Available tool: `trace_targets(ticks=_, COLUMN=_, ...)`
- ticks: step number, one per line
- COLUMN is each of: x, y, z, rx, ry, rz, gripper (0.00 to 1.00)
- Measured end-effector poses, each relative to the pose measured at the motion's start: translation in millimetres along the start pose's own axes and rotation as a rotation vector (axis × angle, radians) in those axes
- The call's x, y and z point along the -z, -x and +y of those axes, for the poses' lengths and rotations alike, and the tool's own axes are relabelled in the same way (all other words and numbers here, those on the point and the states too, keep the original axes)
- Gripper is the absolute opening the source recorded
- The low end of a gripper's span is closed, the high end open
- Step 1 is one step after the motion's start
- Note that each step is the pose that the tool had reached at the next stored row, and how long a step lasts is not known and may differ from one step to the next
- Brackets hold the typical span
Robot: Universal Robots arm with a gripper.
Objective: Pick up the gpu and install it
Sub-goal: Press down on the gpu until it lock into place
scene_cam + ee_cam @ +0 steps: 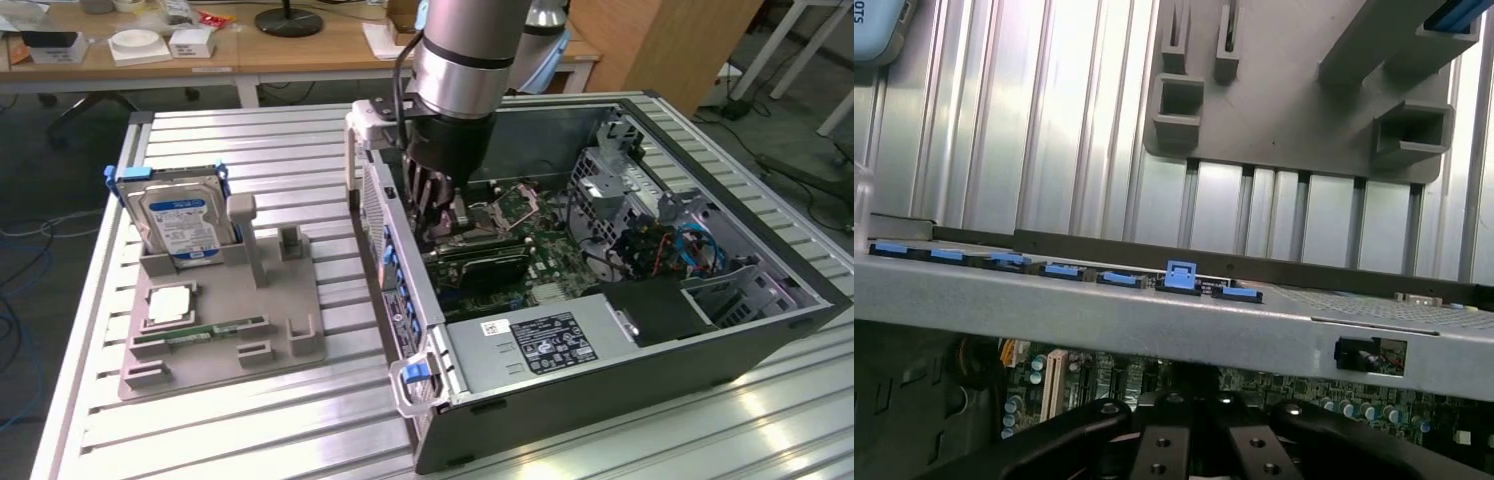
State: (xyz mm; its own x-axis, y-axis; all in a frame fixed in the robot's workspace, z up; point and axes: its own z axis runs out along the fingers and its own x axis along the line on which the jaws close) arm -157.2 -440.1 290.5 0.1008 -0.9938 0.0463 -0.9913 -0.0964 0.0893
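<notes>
- Exterior view: the arm reaches down into the open computer case (747, 330), its gripper (438, 228) low over the motherboard (534, 265) near the case wall on the exterior view's left.
- The gpu (483, 265) appears as a dark flat card lying just below the gripper on the motherboard; whether it is fully seated in its slot is hard to tell, since the gripper hides part of it.
- The jaws are clenched; whether they press on or pinch the card's upper edge is not clear.
- On the ribbed metal table (267, 420), to the exterior view's left of the case, a grey holder (234, 330) carries an upright blue-labelled hard drive (180, 215) and a narrow green memory stick (214, 330) lying flat.
- Wrist view: the black gripper (1204, 450) sits with its fingers (1159, 455) drawn together.
- Beyond it runs the case's grey side wall (1154, 320), lined with blue clips (1181, 275), with green circuit board (1334, 405) beneath.
- Past the wall lie the table and the grey holder (1284, 90).
</notes>
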Motion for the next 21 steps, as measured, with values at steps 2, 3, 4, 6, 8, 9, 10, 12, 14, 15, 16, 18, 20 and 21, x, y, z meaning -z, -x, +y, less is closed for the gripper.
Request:
trace_targets(ticks=2, x=0.0, y=0.1, z=0.9, rx=0.000, ry=0.0003, rz=0.0026, gripper=0.10)
trace_targets(ticks=3, x=-0.1, y=0.2, z=1.4, rx=0.000, ry=0.0003, rz=0.0038, gripper=0.10)
trace_targets(ticks=4, x=-0.2, y=0.5, z=1.9, rx=0.001, ry=0.0004, rz=0.0052, gripper=0.10)
trace_targets(ticks=6, x=-0.3, y=1.3, z=2.5, rx=0.001, ry=0.0007, rz=0.0086, gripper=0.10)
trace_targets(ticks=8, x=-0.2, y=4.0, z=2.5, rx=0.001, ry=0.0012, rz=0.0154, gripper=0.10)
trace_targets(ticks=9, x=-0.1, y=4.5, z=2.4, rx=0.001, ry=0.0014, rz=0.0165, gripper=0.10)
trace_targets(ticks=10, x=-0.1, y=4.5, z=2.4, rx=0.001, ry=0.0015, rz=0.0169, gripper=0.10)
trace_targets(ticks=12, x=-0.1, y=4.5, z=2.5, rx=0.002, ry=0.0015, rz=0.0174, gripper=0.10)
trace_targets(ticks=14, x=-0.2, y=5.1, z=2.5, rx=0.002, ry=0.0016, rz=0.0183, gripper=0.10)
trace_targets(ticks=15, x=-0.3, y=5.9, z=2.5, rx=0.003, ry=0.0017, rz=0.0183, gripper=0.10)
trace_targets(ticks=16, x=-0.5, y=6.5, z=2.2, rx=0.003, ry=0.0017, rz=0.0184, gripper=0.10)
trace_targets(ticks=18, x=-0.7, y=6.9, z=2.0, rx=0.003, ry=0.0015, rz=0.0183, gripper=0.10)
trace_targets(ticks=20, x=-0.6, y=7.0, z=1.6, rx=0.004, ry=0.0016, rz=0.0184, gripper=0.10)
trace_targets(ticks=21, x=-0.7, y=7.0, z=1.4, rx=0.004, ry=0.0016, rz=0.0183, gripper=0.10)
